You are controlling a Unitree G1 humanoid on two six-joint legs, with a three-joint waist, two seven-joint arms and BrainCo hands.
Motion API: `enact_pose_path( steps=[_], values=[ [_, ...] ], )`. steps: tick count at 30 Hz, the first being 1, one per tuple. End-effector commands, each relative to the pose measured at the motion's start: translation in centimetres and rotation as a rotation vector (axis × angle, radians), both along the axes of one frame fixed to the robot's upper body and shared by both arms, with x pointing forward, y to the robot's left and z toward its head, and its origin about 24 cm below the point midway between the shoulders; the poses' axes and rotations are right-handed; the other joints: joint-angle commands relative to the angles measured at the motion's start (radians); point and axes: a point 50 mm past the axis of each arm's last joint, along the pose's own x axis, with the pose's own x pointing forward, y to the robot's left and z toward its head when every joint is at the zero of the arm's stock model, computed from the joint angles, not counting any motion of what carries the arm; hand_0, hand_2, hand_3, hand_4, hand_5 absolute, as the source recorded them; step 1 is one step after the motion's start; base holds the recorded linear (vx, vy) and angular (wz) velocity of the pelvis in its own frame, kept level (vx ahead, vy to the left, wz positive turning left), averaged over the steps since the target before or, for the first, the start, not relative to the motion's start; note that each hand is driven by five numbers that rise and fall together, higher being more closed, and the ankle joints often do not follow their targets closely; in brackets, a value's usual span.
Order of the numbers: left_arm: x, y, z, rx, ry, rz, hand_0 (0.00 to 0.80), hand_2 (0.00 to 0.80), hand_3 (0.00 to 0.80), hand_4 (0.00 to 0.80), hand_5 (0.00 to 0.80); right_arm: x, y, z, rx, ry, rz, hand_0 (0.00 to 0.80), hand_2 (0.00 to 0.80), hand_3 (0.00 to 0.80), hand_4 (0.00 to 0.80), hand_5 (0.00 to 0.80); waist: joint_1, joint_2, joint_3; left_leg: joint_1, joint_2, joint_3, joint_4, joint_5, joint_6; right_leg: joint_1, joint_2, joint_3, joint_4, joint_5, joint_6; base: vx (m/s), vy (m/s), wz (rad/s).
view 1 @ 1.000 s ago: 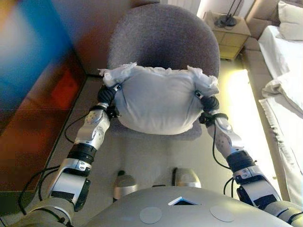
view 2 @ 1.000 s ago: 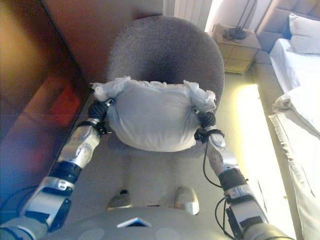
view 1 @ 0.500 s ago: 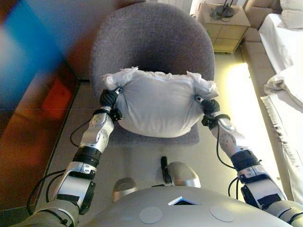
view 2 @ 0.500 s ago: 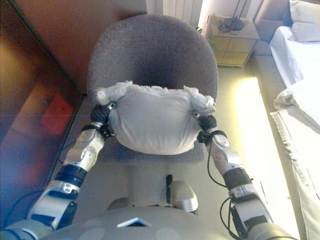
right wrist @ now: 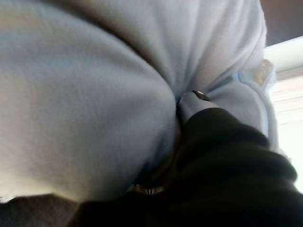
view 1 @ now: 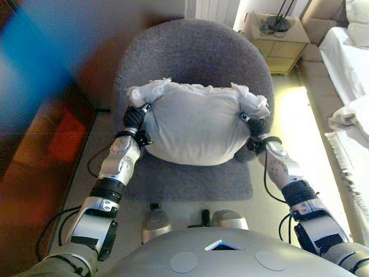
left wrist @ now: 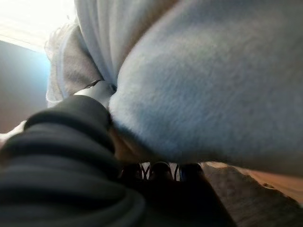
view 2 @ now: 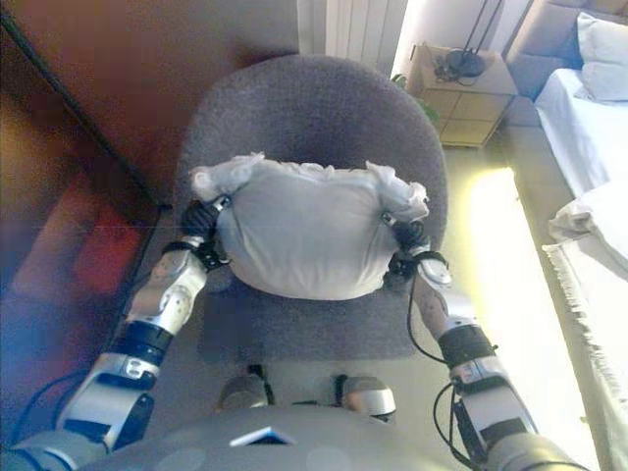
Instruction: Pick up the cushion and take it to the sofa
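Observation:
A pale grey cushion (view 1: pixel 196 130) hangs between my two hands above the seat of a round grey upholstered chair (view 1: pixel 190 52). My left hand (view 1: pixel 134 118) grips its left end and my right hand (view 1: pixel 256 126) its right end, with the cloth bunched up above each hand. In the left wrist view the thumb (left wrist: pixel 97 92) digs into the cushion (left wrist: pixel 213 85) and dark fingertips curl beneath it. In the right wrist view the cushion (right wrist: pixel 80 94) fills the picture over the dark cover of the hand (right wrist: pixel 222 156).
A dark wooden wall (view 1: pixel 34 133) runs close along the left. A bedside table (view 1: pixel 275 37) with a lamp stands behind the chair to the right. A bed with white linen (view 1: pixel 351 52) lies along the right side, and a radiator (view 2: pixel 351 27) is behind the chair.
The whole picture has shifted with the camera, and more of the chair's seat now shows below the cushion. Both hands keep the same hold on the cushion.

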Motion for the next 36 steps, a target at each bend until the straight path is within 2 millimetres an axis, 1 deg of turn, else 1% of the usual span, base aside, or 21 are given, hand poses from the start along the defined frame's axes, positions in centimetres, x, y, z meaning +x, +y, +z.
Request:
enact_pose_path(
  steps=[1, 3, 4, 6, 7, 9, 10, 11, 12, 13, 14, 15, 16, 17, 19, 21, 24, 27, 30, 33, 36],
  values=[
    [2.8, -3.0, 4.9, 0.004, -0.211, -0.112, 0.8, 0.8, 0.8, 0.8, 0.8, 3.5, 3.6, 5.6, 0.092, -0.259, 0.041, 0.8, 0.8, 0.8, 0.8, 0.8, 0.038, 0.015, -0.046, 0.005, 0.046, 0.004, 0.101, -0.097, -0.023, -0.114, -0.072, -0.006, 0.231, 0.11, 0.081, 0.093, 0.155, 0.13],
    [2.9, -3.1, 4.9, 0.031, -0.213, -0.123, 0.8, 0.8, 0.8, 0.8, 0.8, 3.7, 3.9, 5.4, 0.081, -0.249, 0.017, 0.8, 0.8, 0.8, 0.8, 0.8, 0.05, 0.035, -0.032, 0.022, 0.039, 0.007, 0.108, -0.117, -0.008, -0.166, -0.103, -0.023, 0.384, 0.145, 0.072, 0.131, 0.142, 0.09],
    [2.9, -3.0, 4.9, 0.026, -0.206, -0.121, 0.8, 0.8, 0.8, 0.8, 0.8, 3.8, 3.9, 5.3, 0.076, -0.241, 0.012, 0.8, 0.8, 0.8, 0.8, 0.8, 0.054, 0.037, -0.028, 0.03, 0.036, 0.009, 0.109, -0.121, -0.007, -0.177, -0.114, -0.028, 0.407, 0.157, 0.069, 0.173, 0.048, 0.06],
    [2.9, -2.7, 4.6, 0.028, -0.186, -0.12, 0.8, 0.8, 0.8, 0.8, 0.8, 3.9, 3.8, 4.6, 0.041, -0.183, -0.026, 0.8, 0.8, 0.8, 0.8, 0.8, 0.073, 0.027, -0.026, 0.046, 0.025, 0.014, 0.117, -0.134, -0.012, -0.165, -0.153, -0.063, 0.361, 0.181, 0.067, 0.202, -0.073, -0.12],
    [2.9, -2.8, 4.5, 0.035, -0.176, -0.129, 0.8, 0.8, 0.8, 0.8, 0.8, 4.1, 3.7, 4.1, 0.024, -0.153, -0.047, 0.8, 0.8, 0.8, 0.8, 0.8, 0.081, 0.017, -0.025, 0.052, 0.027, 0.016, 0.127, -0.14, -0.023, -0.148, -0.173, -0.069, 0.295, 0.197, 0.074, 0.192, -0.173, -0.25],
    [3.1, -3.1, 4.3, 0.07, -0.157, -0.132, 0.8, 0.8, 0.8, 0.8, 0.8, 4.5, 3.4, 3.9, 0.006, -0.12, -0.079, 0.8, 0.8, 0.8, 0.8, 0.8, 0.084, 0.002, -0.016, 0.059, 0.04, 0.01, 0.146, -0.151, -0.046, -0.135, -0.192, -0.056, 0.183, 0.219, 0.087, 0.194, -0.235, -0.18],
    [3.2, -3.1, 4.3, 0.082, -0.149, -0.129, 0.8, 0.8, 0.8, 0.8, 0.8, 4.8, 3.2, 4.0, -0.002, -0.118, -0.087, 0.8, 0.8, 0.8, 0.8, 0.8, 0.083, -0.002, -0.01, 0.062, 0.051, 0.004, 0.155, -0.157, -0.056, -0.131, -0.197, -0.05, 0.15, 0.226, 0.093, 0.186, -0.3, -0.16],
    [3.3, -3.1, 4.3, 0.098, -0.145, -0.134, 0.8, 0.8, 0.8, 0.8, 0.8, 5.2, 2.6, 4.5, -0.006, -0.126, -0.104, 0.8, 0.8, 0.8, 0.8, 0.8, 0.079, -0.013, -0.003, 0.058, 0.071, -0.009, 0.173, -0.17, -0.073, -0.14, -0.203, -0.027, 0.079, 0.233, 0.108, 0.139, -0.288, -0.15],
    [3.5, -3.2, 4.4, 0.108, -0.146, -0.137, 0.8, 0.8, 0.8, 0.8, 0.8, 5.6, 2.3, 4.9, -0.009, -0.136, -0.115, 0.8, 0.8, 0.8, 0.8, 0.8, 0.078, -0.016, 0.002, 0.048, 0.085, -0.022, 0.188, -0.181, -0.083, -0.142, -0.204, -0.017, 0.045, 0.229, 0.117, 0.096, -0.3, -0.05],
    [3.6, -3.3, 4.5, 0.116, -0.152, -0.142, 0.8, 0.8, 0.8, 0.8, 0.8, 6.0, 1.7, 5.4, -0.016, -0.152, -0.126, 0.8, 0.8, 0.8, 0.8, 0.8, 0.078, -0.021, 0.009, 0.032, 0.108, -0.033, 0.206, -0.187, -0.095, -0.149, -0.206, 0.002, 0.024, 0.236, 0.128, 0.051, -0.241, 0.22],
    [3.6, -3.2, 4.7, 0.116, -0.154, -0.141, 0.8, 0.8, 0.8, 0.8, 0.8, 6.5, 1.1, 6.0, -0.024, -0.162, -0.141, 0.8, 0.8, 0.8, 0.8, 0.8, 0.086, -0.025, 0.019, 0.013, 0.136, -0.039, 0.228, -0.189, -0.108, -0.146, -0.195, -0.003, 0.017, 0.218, 0.142, 0.032, -0.207, 0.51],
    [3.6, -3.1, 4.7, 0.108, -0.149, -0.134, 0.8, 0.8, 0.8, 0.8, 0.8, 6.7, 0.8, 6.1, -0.032, -0.158, -0.15, 0.8, 0.8, 0.8, 0.8, 0.8, 0.092, -0.026, 0.022, 0.007, 0.145, -0.042, 0.238, -0.19, -0.113, -0.142, -0.196, -0.01, 0.013, 0.213, 0.147, 0.025, -0.188, 0.72],
    [3.5, -3.0, 4.5, 0.087, -0.138, -0.113, 0.8, 0.8, 0.8, 0.8, 0.8, 6.9, 0.4, 6.3, -0.039, -0.148, -0.161, 0.8, 0.8, 0.8, 0.8, 0.8, 0.097, -0.027, 0.026, -0.006, 0.166, -0.045, 0.255, -0.187, -0.123, -0.136, -0.19, -0.011, 0.02, 0.198, 0.15, 0.021, -0.147, 0.84],
    [3.3, -2.9, 4.3, 0.081, -0.131, -0.1, 0.8, 0.8, 0.8, 0.8, 0.8, 7.0, 0.1, 6.4, -0.035, -0.144, -0.166, 0.8, 0.8, 0.8, 0.8, 0.8, 0.1, -0.025, 0.03, -0.017, 0.185, -0.048, 0.268, -0.181, -0.132, -0.134, -0.18, -0.009, 0.029, 0.181, 0.15, 0.029, -0.138, 0.64],
    [3.2, -2.7, 4.1, 0.067, -0.111, -0.08, 0.8, 0.8, 0.8, 0.8, 0.8, 6.9, -0.4, 6.6, -0.038, -0.14, -0.169, 0.8, 0.8, 0.8, 0.8, 0.8, 0.106, -0.025, 0.035, -0.043, 0.212, -0.053, 0.291, -0.17, -0.143, -0.126, -0.166, -0.019, 0.041, 0.149, 0.146, 0.046, -0.119, 0.3],
    [3.1, -2.6, 3.8, 0.073, -0.101, -0.075, 0.8, 0.8, 0.8, 0.8, 0.8, 6.7, -1.0, 6.5, -0.053, -0.146, -0.168, 0.8, 0.8, 0.8, 0.8, 0.8, 0.111, -0.023, 0.038, -0.063, 0.228, -0.059, 0.296, -0.158, -0.153, -0.124, -0.162, -0.034, 0.049, 0.133, 0.142, 0.03, -0.085, 0.05],
    [3.2, -2.7, 3.9, 0.09, -0.101, -0.059, 0.8, 0.8, 0.8, 0.8, 0.8, 7.1, -1.3, 7.2, -0.081, -0.168, -0.158, 0.8, 0.8, 0.8, 0.8, 0.8, 0.118, -0.019, 0.052, -0.099, 0.246, -0.073, 0.306, -0.143, -0.166, -0.143, -0.159, -0.045, 0.08, 0.112, 0.137, -0.029, -0.07, -0.02],
    [3.8, -2.8, 4.8, 0.086, -0.121, -0.012, 0.8, 0.8, 0.8, 0.8, 0.8, 7.8, -1.3, 8.3, -0.117, -0.197, -0.115, 0.8, 0.8, 0.8, 0.8, 0.8, 0.125, -0.022, 0.08, -0.146, 0.261, -0.094, 0.33, -0.135, -0.18, -0.186, -0.161, -0.05, 0.121, 0.103, 0.133, -0.103, -0.09, 0.1],
    [4.3, -2.8, 6.0, 0.036, -0.148, 0.028, 0.8, 0.8, 0.8, 0.8, 0.8, 8.7, -2.2, 9.5, -0.136, -0.197, -0.138, 0.8, 0.8, 0.8, 0.8, 0.8, 0.138, -0.029, 0.113, -0.188, 0.274, -0.107, 0.36, -0.133, -0.192, -0.222, -0.164, -0.063, 0.162, 0.096, 0.135, -0.119, -0.101, 0.07],
    [4.4, -3.9, 7.0, 0.013, -0.178, 0.023, 0.8, 0.8, 0.8, 0.8, 0.8, 9.4, -3.2, 10.7, -0.129, -0.208, -0.163, 0.8, 0.8, 0.8, 0.8, 0.8, 0.144, -0.037, 0.139, -0.225, 0.307, -0.088, 0.395, -0.127, -0.208, -0.23, -0.17, -0.094, 0.188, 0.088, 0.13, -0.075, -0.082, 0.2],
    [4.1, -4.9, 6.9, 0.002, -0.171, 0.006, 0.8, 0.8, 0.8, 0.8, 0.8, 9.6, -4.3, 11.2, -0.151, -0.206, -0.166, 0.8, 0.8, 0.8, 0.8, 0.8, 0.156, -0.042, 0.14, -0.228, 0.318, -0.095, 0.39, -0.115, -0.213, -0.212, -0.178, -0.106, 0.183, 0.084, 0.136, 0.066, -0.041, 0.41]
  ],
)
